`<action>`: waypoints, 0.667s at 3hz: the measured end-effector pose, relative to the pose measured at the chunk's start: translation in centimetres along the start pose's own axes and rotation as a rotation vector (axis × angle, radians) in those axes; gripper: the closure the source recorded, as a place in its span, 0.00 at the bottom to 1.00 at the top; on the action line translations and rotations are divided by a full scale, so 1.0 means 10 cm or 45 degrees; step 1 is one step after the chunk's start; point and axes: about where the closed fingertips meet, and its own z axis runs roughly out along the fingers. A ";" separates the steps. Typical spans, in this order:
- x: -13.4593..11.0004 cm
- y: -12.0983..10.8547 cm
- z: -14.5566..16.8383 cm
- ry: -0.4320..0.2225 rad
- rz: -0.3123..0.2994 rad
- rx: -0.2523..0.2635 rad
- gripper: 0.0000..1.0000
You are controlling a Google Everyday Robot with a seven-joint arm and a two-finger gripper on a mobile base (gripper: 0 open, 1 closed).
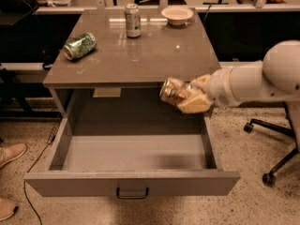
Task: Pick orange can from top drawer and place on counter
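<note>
One tan shoe [10,154] pokes in at the far left on the speckled floor, with a second shoe [7,209] closer to me at the bottom corner. Next over stands the table [154,60]. A green can [79,46] lies on its side near the table's left edge, and an upright silver-white can [132,20] stands toward the back. A pale bowl [176,15] sits to the right of that can, by the back edge. Under the tabletop the top drawer [133,182] is pulled well out toward me, its small dark handle [132,192] in the middle of the flat front. Right of centre, the orange can [171,90] hangs in the air over the drawer's back right part, just below the table's front lip. It is tilted with a silver end facing left and touches neither drawer nor table. The gripper [186,99] has it, the yellowish fingers [197,108] closed around the can's right half. Behind them the thick white arm [253,81] reaches in from the right edge. Below the arm, an office chair's wheeled base [268,177] sits on the floor.
</note>
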 end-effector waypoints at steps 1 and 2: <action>-0.48 -0.47 -0.32 0.002 -0.021 0.145 1.00; -0.83 -0.87 -0.39 0.018 -0.002 0.225 1.00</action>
